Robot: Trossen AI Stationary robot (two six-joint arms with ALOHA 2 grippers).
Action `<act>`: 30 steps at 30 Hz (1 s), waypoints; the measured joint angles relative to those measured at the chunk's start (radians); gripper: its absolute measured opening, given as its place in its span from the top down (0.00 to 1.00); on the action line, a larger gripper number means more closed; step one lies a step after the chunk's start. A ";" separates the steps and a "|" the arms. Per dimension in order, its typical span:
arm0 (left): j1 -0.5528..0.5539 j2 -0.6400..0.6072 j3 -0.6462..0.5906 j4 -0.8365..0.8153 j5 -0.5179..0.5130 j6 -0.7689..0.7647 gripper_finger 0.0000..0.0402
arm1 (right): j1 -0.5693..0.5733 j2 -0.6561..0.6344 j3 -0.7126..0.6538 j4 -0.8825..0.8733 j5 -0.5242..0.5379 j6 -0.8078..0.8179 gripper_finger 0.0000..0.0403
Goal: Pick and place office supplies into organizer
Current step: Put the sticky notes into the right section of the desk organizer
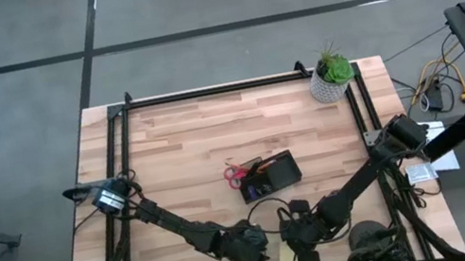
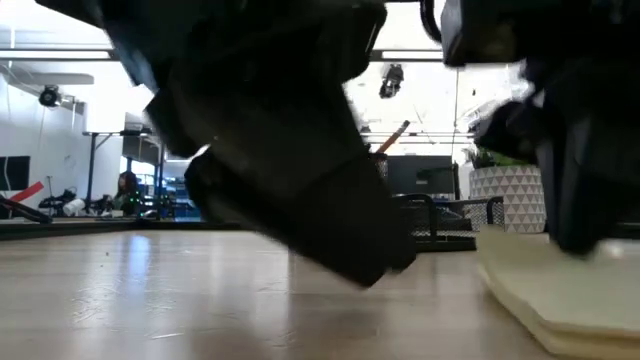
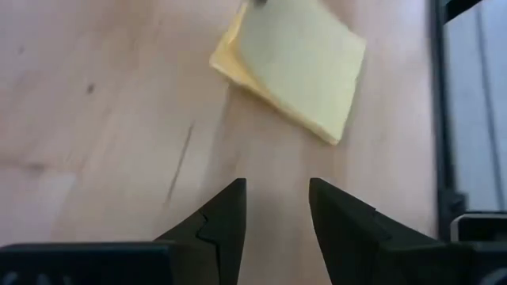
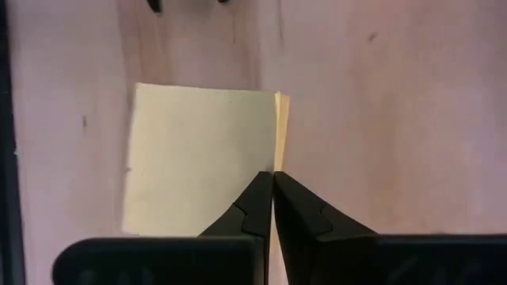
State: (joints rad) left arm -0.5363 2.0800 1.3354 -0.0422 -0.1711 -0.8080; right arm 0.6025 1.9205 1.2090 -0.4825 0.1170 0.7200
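The yellow sticky-note pad [image 1: 286, 253] is raised off the wood near the table's near edge, between my two grippers. My right gripper [image 4: 274, 180] is shut, with its tips at one edge of the pad [image 4: 198, 158]. My left gripper [image 3: 277, 198] is open just left of the pad [image 3: 289, 67], which it faces without touching. The black organizer [image 1: 271, 175] stands at mid-table. Red scissor handles [image 1: 233, 173] stick out on its left, and a pencil [image 2: 395, 135] leans up out of it. My right gripper comes from above, pointing down, and its shut fingertips [image 4: 261, 194] meet the pad along one side edge [image 4: 277, 134]. In the low view a finger [image 2: 580, 215] meets the pad [image 2: 560, 290], which is raised off the table. Whether any sheets sit between the tips, I cannot tell.
A green plant in a white pot [image 1: 331, 78] stands at the far right corner. A black frame rail [image 4: 6, 119] runs along the table's near edge beside the pad. Bare wood [image 1: 169, 151] spreads over the table's left and far parts.
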 joint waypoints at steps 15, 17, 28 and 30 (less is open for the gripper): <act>-0.003 -0.002 -0.004 -0.018 -0.025 -0.026 0.69 | -0.013 -0.153 0.097 -0.467 0.381 0.171 0.98; -0.003 -0.002 -0.004 -0.019 -0.026 -0.027 0.69 | -0.017 -0.185 0.098 -0.553 0.440 0.295 0.98; -0.004 -0.003 -0.005 -0.001 -0.040 -0.051 0.69 | -0.088 -0.348 0.023 -0.703 0.646 0.767 0.98; -0.004 -0.003 -0.005 0.007 -0.043 -0.051 0.69 | -0.113 -0.362 -0.004 -0.638 0.645 0.745 0.98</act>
State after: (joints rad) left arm -0.5400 2.0773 1.3308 -0.0354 -0.2136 -0.8589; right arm 0.4894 1.5588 1.2053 -1.1204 0.7622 1.4650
